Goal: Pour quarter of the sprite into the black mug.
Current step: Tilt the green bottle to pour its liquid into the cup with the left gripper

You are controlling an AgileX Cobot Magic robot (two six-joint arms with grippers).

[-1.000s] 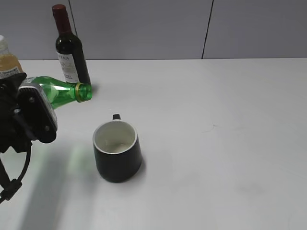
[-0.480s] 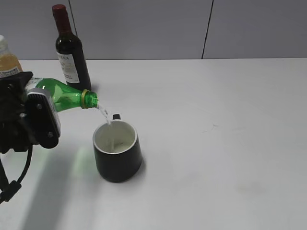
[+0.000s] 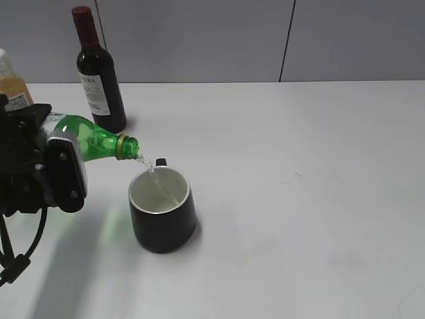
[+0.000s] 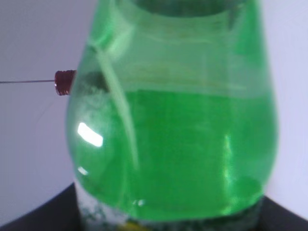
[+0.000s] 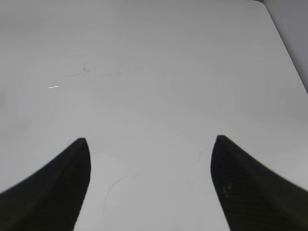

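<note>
Pouring w/ my left gripper clamped on the sprite, stream into the black mug; right gripper wide open, empty, over bench

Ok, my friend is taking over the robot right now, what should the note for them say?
Left gripper: shut on the sprite bottle, tipped with its mouth above the black mug.
Right gripper: open, empty, over bare table.
Done: bottle lifted and tilted; a thin stream is falling into the mug.
Left: keep pouring until about a quarter has gone, tip the bottle upright, set it down.
Careful: a wine bottle and a juice bottle stand close behind.
</note>
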